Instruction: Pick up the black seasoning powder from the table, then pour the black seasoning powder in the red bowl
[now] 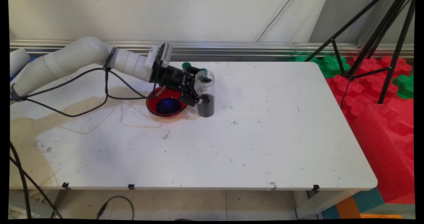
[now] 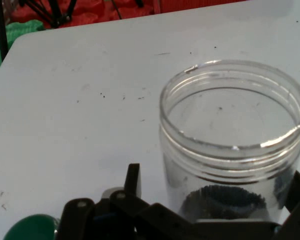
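Main view: the gripper (image 1: 198, 93) reaches in from the left with its fingers set around a clear jar (image 1: 205, 93) standing upright toward the desk's (image 1: 265, 134) back edge, just beside a red bowl (image 1: 165, 104). Dark grains fill its lower part.

Hand view: the jar (image 2: 232, 145) is lidless, between the fingers (image 2: 132, 180); whether they press it, I cannot tell. It looks stiff, smooth, likely slippery and bottom-heavy; grasping mid-wall seems best.

The red bowl's (image 1: 165, 105) far rim is hidden behind the gripper (image 1: 198, 93). In the hand view, the jar's (image 2: 232, 145) base is cut off by the bottom edge, and the left fingertip shows beside the jar.
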Action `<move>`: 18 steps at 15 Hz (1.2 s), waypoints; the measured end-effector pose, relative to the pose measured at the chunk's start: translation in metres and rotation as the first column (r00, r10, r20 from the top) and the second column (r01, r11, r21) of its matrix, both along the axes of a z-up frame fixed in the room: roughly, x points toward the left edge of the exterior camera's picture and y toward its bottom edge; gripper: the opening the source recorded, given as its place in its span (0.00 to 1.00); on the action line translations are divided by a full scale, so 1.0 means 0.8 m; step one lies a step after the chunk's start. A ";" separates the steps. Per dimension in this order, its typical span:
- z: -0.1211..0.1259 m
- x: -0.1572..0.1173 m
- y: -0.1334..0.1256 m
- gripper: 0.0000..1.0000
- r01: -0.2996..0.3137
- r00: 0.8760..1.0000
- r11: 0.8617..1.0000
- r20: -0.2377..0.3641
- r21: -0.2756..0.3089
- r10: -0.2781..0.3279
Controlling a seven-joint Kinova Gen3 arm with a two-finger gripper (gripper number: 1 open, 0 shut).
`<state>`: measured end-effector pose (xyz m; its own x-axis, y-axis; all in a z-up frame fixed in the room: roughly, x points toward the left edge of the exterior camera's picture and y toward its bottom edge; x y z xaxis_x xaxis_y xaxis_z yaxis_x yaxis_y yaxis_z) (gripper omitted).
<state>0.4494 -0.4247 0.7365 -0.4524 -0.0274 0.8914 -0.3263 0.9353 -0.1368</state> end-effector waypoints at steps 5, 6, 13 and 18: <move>-0.002 -0.002 -0.003 0.00 0.004 1.000 1.000 0.001 -0.002 -0.004; -0.002 -0.003 -0.004 0.00 0.006 1.000 1.000 0.001 -0.003 -0.006; 0.000 -0.002 -0.007 0.00 0.022 1.000 1.000 0.004 0.000 -0.022; 0.012 0.000 -0.006 0.00 0.031 1.000 1.000 -0.006 -0.003 -0.031</move>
<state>0.4495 -0.4296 0.7458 -0.4474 -0.0109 0.8943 -0.2983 0.9445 -0.1376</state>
